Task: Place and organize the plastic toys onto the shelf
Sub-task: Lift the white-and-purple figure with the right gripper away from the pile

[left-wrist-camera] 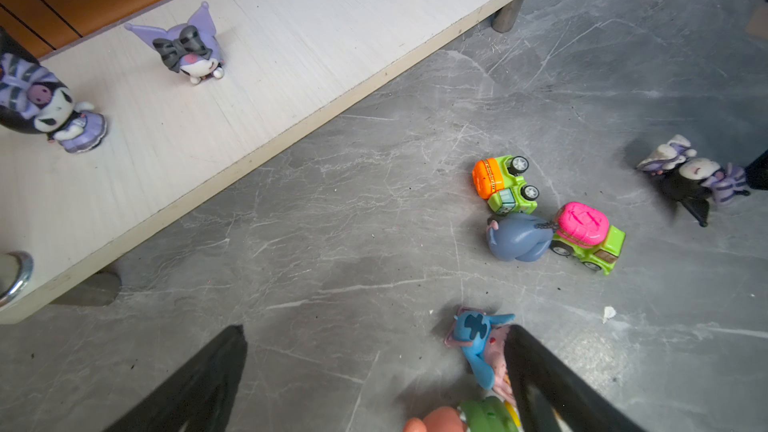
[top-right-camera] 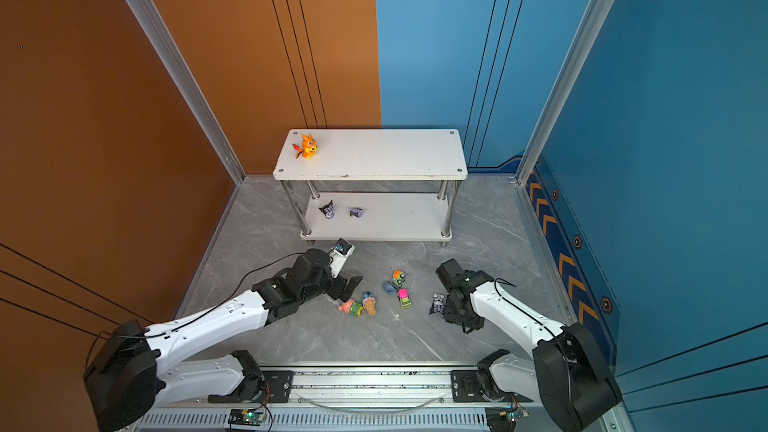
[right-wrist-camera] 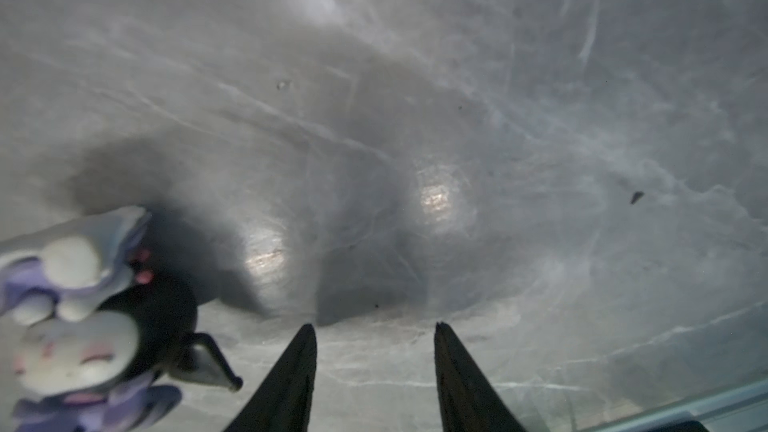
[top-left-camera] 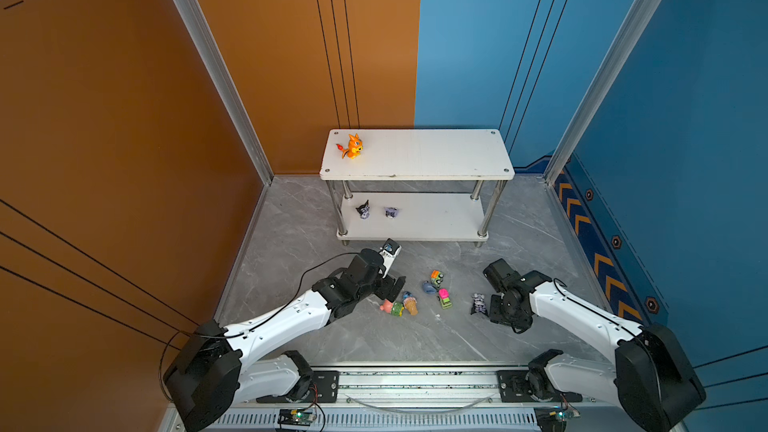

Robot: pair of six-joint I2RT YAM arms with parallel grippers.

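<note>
The shelf [top-left-camera: 419, 155] holds the orange dragon [top-left-camera: 352, 146] on its top board and two black-purple imps [top-left-camera: 363, 210] [top-left-camera: 391, 212] on the lower board. On the floor lie the orange car [top-left-camera: 436, 278], grey-blue donkey [top-left-camera: 429, 287], pink car [top-left-camera: 444, 298], blue creature on a cone [top-left-camera: 409, 302] and pink bear [top-left-camera: 392, 307]. My left gripper [left-wrist-camera: 376, 328] is open and well above the floor, one finger above and just short of the blue creature [left-wrist-camera: 478, 342]. A third imp [top-left-camera: 479, 304] lies just beside my right gripper [right-wrist-camera: 375, 325], which is open over bare floor with the imp [right-wrist-camera: 83, 326] outside its fingers.
The grey marble floor [top-left-camera: 374, 338] is bounded by an orange wall on the left and a blue wall on the right. The shelf's chrome legs [top-left-camera: 486, 218] stand at its corners. A metal rail [top-left-camera: 415, 384] runs along the front edge.
</note>
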